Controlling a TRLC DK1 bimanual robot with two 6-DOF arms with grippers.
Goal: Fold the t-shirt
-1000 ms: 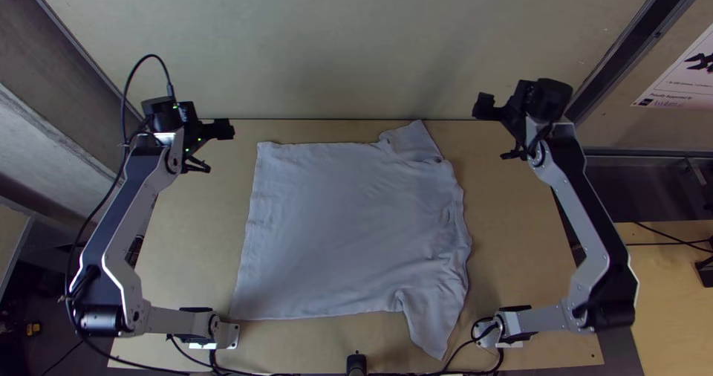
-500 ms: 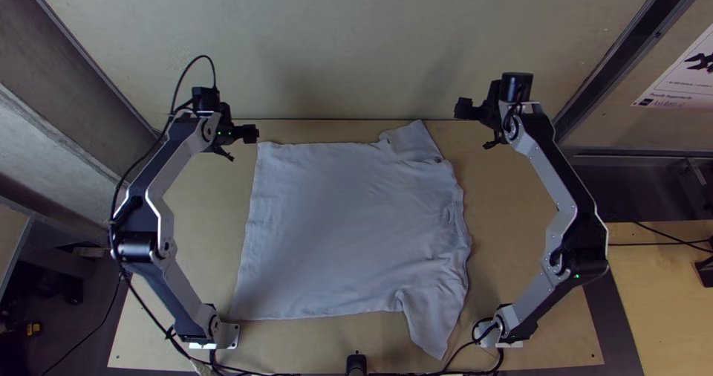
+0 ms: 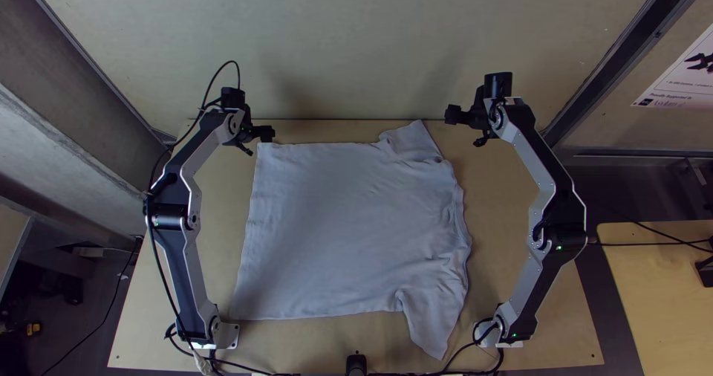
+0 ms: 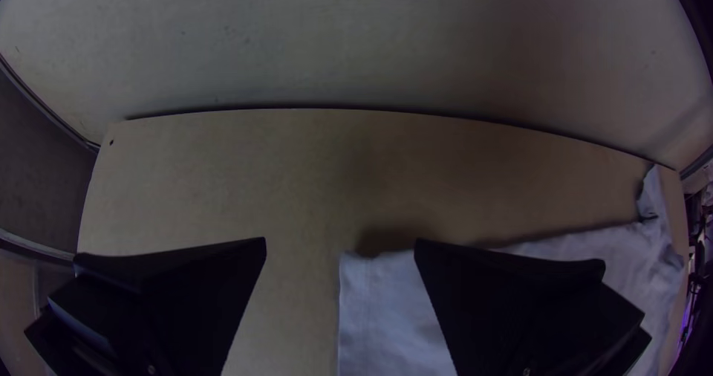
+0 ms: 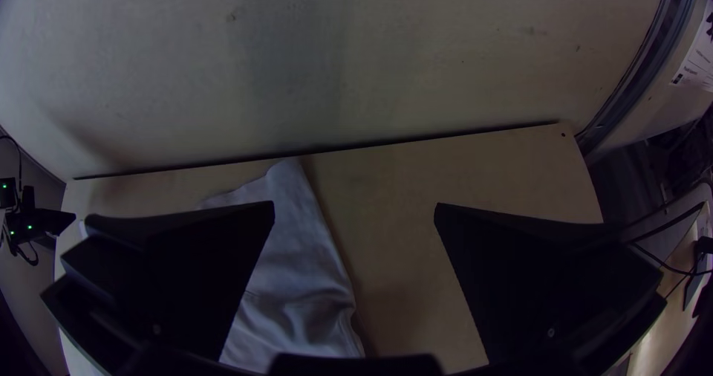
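Both your arms have swung inward over the last second. Left gripper [image 4: 340, 240] is now up by the shirt's far-left corner [image 3: 264, 151], fingers spread, nothing between them. Right gripper [image 5: 355, 204] has closed in on the far sleeve [image 3: 413, 141] from the right, also spread and holding nothing. T-shirt [image 3: 345, 227] hasn't budged: spread on the desk [image 3: 221, 250], hem side left, far sleeve and near sleeve [image 3: 433, 322] sticking out at the right end, right edge rumpled.

For you that means no fold made yet; this reads as lining up for a first grab on the far edge. Next you likely need to drop both and pinch cloth. Watch the right one: it looks short of the sleeve, so it could close on air.
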